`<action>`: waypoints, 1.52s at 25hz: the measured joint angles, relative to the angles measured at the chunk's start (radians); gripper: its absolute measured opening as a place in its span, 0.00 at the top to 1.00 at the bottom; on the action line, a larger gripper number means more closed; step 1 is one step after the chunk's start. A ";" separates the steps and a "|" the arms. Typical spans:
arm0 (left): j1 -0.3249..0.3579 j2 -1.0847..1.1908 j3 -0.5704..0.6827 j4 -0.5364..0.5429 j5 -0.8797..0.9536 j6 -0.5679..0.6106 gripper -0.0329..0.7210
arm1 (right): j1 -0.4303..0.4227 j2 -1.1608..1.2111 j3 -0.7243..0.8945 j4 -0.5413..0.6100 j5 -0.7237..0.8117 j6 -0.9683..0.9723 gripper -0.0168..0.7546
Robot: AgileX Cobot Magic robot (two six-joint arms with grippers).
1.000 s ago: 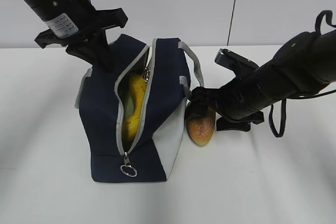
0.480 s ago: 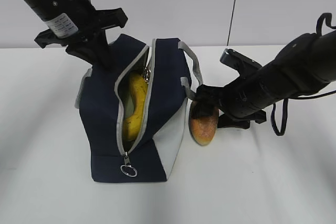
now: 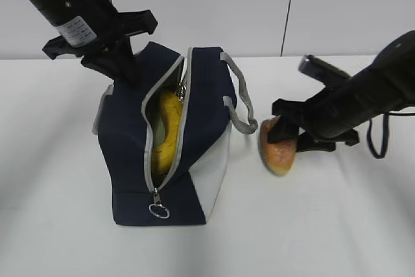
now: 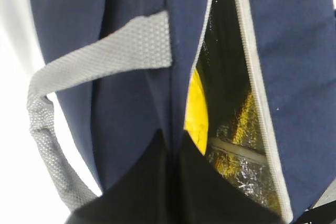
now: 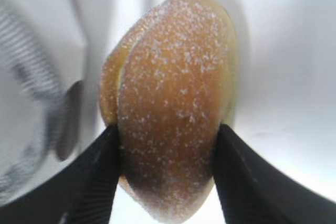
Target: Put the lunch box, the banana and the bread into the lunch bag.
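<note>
The navy lunch bag (image 3: 130, 147) stands on the white table with its grey zipper open. The yellow banana (image 3: 167, 131) lies inside it and also shows in the left wrist view (image 4: 197, 111) against the silver lining. My left gripper (image 3: 120, 69) is shut on the bag's left rim (image 4: 176, 140) and holds the opening apart. My right gripper (image 3: 283, 135) is shut on the golden-brown bread (image 3: 277, 150), held just right of the bag and on the table; it fills the right wrist view (image 5: 168, 108). The lunch box is hidden.
The bag's grey webbing handle (image 3: 243, 102) loops out toward the bread. A ring pull (image 3: 159, 210) hangs at the zipper's near end. White table (image 3: 311, 225) lies to the front and right.
My right gripper has closed on the bread and moved it right, away from the bag's side. The left gripper and bag have not moved.
</note>
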 joint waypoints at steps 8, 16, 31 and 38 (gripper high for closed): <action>0.000 0.000 0.000 0.000 0.000 0.000 0.96 | -0.181 -0.210 0.002 -0.030 0.043 0.000 0.47; 0.000 0.000 0.000 0.000 0.000 0.000 0.96 | -0.141 -0.314 0.002 0.501 0.293 -0.288 0.47; 0.000 0.000 0.000 0.000 -0.004 0.000 0.96 | 0.100 -0.181 0.002 0.746 0.328 -0.365 0.47; 0.000 0.000 0.000 0.000 -0.005 0.000 0.96 | 0.158 -0.075 0.002 0.798 0.326 -0.397 0.47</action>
